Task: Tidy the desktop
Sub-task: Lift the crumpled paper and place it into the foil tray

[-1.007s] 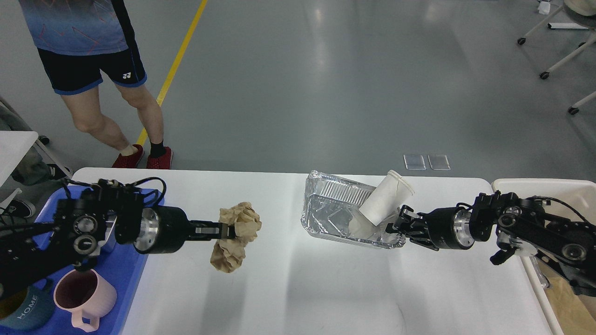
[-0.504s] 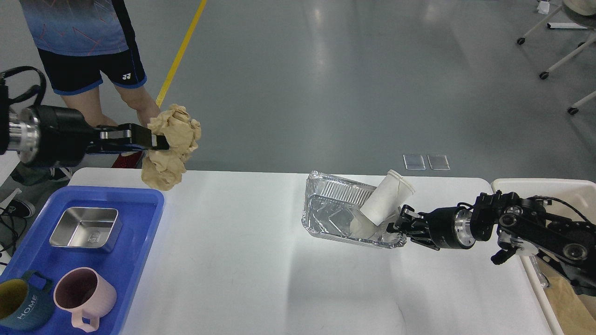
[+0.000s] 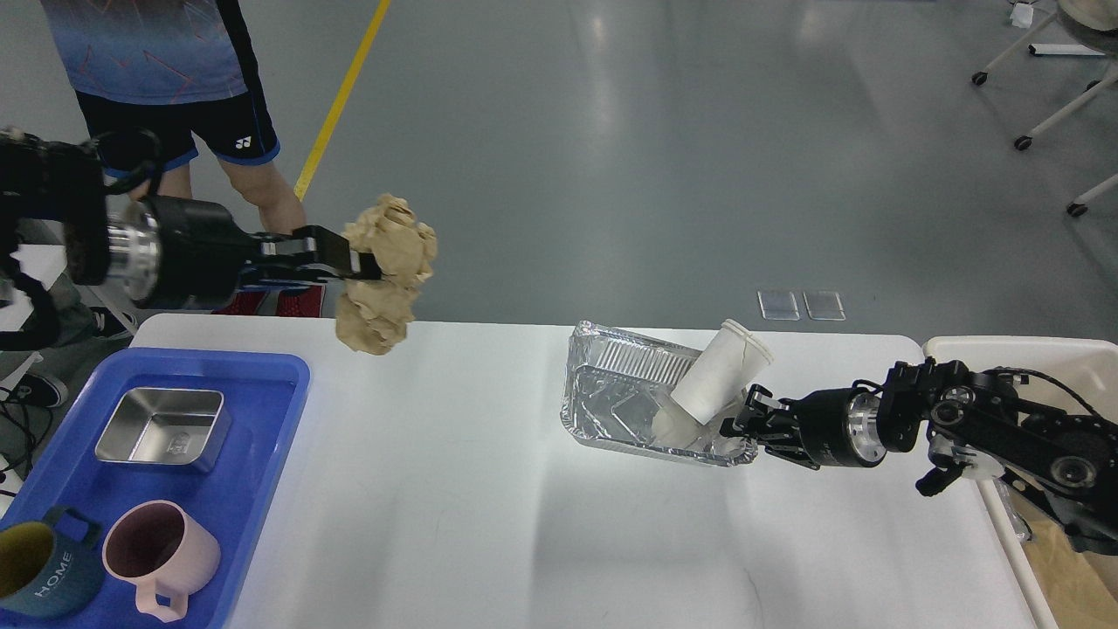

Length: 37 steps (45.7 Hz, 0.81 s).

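Tidying partly done, judging by the layout. Sitting already in the blue tray (image 3: 262, 411) at the tabletop (image 3: 489, 542)'s left edge: a steel box (image 3: 162, 427), a pink mug (image 3: 160, 556) and a dark mug (image 3: 39, 568). Filling most of the lower view, the tabletop, its middle and near stretch carrying nothing visible.

Hanging raised beyond the far left corner: a paper wad (image 3: 387, 273), pinched by the left fingers (image 3: 348, 259), closed on its left side. Not yet dropped anywhere.

Lying right of centre, near the far edge: a foil tray (image 3: 611, 393), with a paper cup (image 3: 720, 373) leaning tilted inside it. Meeting the foil tray's near right corner: the right fingers (image 3: 744, 425), seemingly clamping its rim, though too dark and small here for certainty.

Probably remaining: binning the wad, then the foil tray and cup, presumably into the white bin (image 3: 1031, 354) off the right edge.

Hard to make out: most of the bin, being cut off by the frame and masked by the right arm, with only a brown patch showing inside. Also cut off at the lower left corner, the dark mug. Standing past the far left corner, a person (image 3: 166, 79), visible only from the chest down.
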Each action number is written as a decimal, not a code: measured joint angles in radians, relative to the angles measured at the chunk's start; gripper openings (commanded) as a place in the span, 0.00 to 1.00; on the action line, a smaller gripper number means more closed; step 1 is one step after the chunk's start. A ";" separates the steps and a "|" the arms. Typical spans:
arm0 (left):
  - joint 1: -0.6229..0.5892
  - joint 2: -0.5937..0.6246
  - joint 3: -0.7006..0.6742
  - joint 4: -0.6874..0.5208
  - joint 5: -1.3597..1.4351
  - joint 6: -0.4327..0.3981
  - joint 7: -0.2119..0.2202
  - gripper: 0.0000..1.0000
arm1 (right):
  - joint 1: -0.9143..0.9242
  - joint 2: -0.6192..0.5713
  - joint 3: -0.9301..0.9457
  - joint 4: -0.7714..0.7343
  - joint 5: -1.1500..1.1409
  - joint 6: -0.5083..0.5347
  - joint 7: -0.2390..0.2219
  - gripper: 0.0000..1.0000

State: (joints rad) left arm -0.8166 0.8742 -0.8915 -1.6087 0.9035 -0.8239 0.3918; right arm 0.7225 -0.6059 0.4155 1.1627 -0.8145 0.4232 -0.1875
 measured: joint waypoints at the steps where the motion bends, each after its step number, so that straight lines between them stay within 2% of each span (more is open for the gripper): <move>1: -0.007 -0.032 0.009 0.010 0.010 0.001 0.008 0.02 | 0.000 0.000 0.000 0.000 0.000 0.000 0.000 0.00; 6: -0.060 -0.197 0.080 0.079 0.077 0.004 0.025 0.02 | 0.001 0.000 0.000 0.000 0.000 0.000 0.000 0.00; 16: -0.140 -0.434 0.189 0.239 0.150 0.006 0.028 0.03 | 0.002 -0.008 0.000 0.002 0.001 0.000 -0.001 0.00; 25: -0.150 -0.601 0.232 0.383 0.200 0.009 0.027 0.03 | 0.001 -0.007 0.000 0.002 0.001 -0.001 0.000 0.00; 37: -0.151 -0.748 0.237 0.501 0.229 0.029 0.018 0.03 | -0.002 -0.009 0.000 0.002 0.001 -0.001 0.000 0.00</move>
State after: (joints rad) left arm -0.9678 0.1266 -0.6542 -1.1073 1.1327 -0.7944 0.4103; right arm 0.7210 -0.6149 0.4156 1.1644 -0.8131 0.4221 -0.1874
